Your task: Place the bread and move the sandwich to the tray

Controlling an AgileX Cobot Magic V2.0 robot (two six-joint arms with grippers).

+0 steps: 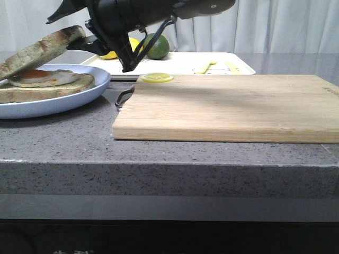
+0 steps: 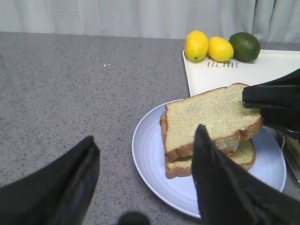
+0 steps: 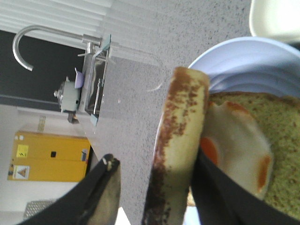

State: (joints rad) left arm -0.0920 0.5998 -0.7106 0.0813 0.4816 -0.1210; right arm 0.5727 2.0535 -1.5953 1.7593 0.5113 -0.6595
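Observation:
The bread (image 1: pixel 42 50) is tilted over the sandwich: its far-left end rests low and its other end is raised between my right gripper's (image 1: pixel 59 35) jaws. In the right wrist view the bread (image 3: pixel 180 140) leans on one finger (image 3: pixel 225 197). A clear gap separates it from the other finger, so my right gripper (image 3: pixel 154 161) is open. The fried egg (image 3: pixel 234 145) lies on the lower slice on the pale blue plate (image 1: pixel 79 95). My left gripper (image 2: pixel 145 136) is open and empty above the counter beside the plate (image 2: pixel 150 150). The white tray (image 1: pixel 180 63) stands behind.
A wooden cutting board (image 1: pixel 228 106) with a lemon slice (image 1: pixel 157 78) lies right of the plate. Two lemons (image 2: pixel 208 47) and a lime (image 2: pixel 244 45) sit at the tray's far edge. The board's metal handle (image 1: pixel 123 98) lies between plate and board.

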